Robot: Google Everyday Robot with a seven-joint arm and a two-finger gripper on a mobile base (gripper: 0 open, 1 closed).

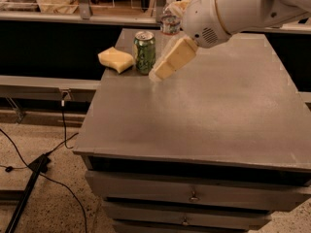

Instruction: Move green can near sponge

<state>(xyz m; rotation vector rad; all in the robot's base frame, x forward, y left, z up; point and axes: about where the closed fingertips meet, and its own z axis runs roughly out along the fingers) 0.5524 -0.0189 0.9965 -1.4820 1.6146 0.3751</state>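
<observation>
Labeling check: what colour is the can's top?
Silver, above the green can body, beside the gripper; shows in the camera view.

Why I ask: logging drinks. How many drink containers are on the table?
2: can by the sponge; bottle behind it, partly behind the arm. The claw hangs beside the can.
</observation>
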